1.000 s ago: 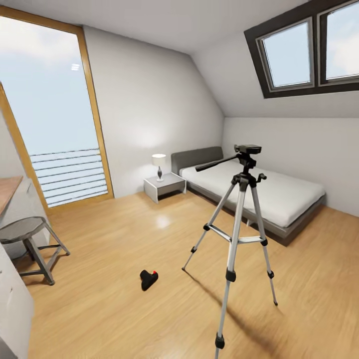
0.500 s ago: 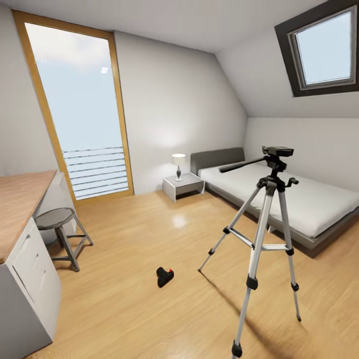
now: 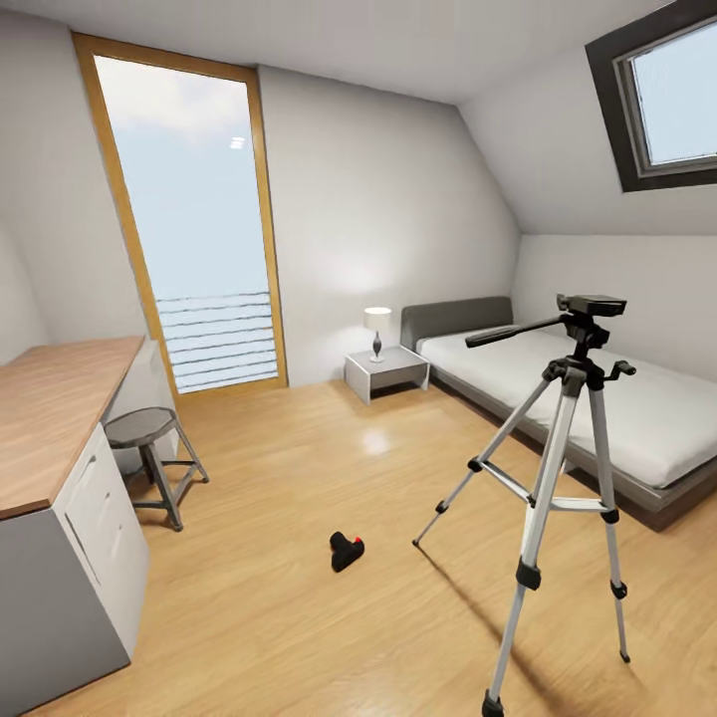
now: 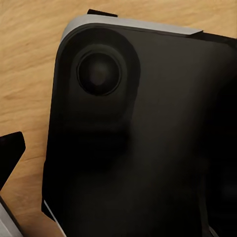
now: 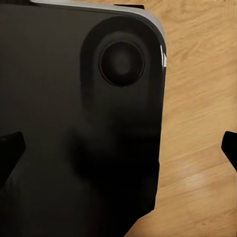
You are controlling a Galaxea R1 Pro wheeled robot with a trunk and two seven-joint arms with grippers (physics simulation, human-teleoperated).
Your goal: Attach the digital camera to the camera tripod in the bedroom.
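The digital camera [image 3: 346, 550], small and black with a red dot, lies on the light wood floor in the head view. To its right stands the camera tripod [image 3: 551, 468] with silver legs spread, its black pan head [image 3: 590, 305] bare and its long handle [image 3: 513, 332] pointing left. My left gripper [image 4: 118, 153] hangs over my dark base; one fingertip [image 4: 10, 153] sits at the frame edge, the other merges with the dark body. In the right wrist view, my right gripper [image 5: 119, 148] is open, both fingertips [image 5: 9, 148] wide apart and nothing between them.
A low grey bed [image 3: 647, 418] lies behind the tripod under a skylight [image 3: 667, 100]. A nightstand [image 3: 386, 372] with a lamp [image 3: 377, 324] stands by the far wall. A wood-topped desk [image 3: 50, 418] and a round stool [image 3: 149, 438] line the left side, near a tall glass door [image 3: 194, 239].
The head view has swung left, so the whole room slides right in the picture and the desk comes into view. Digital camera and tripod keep their places on the floor.
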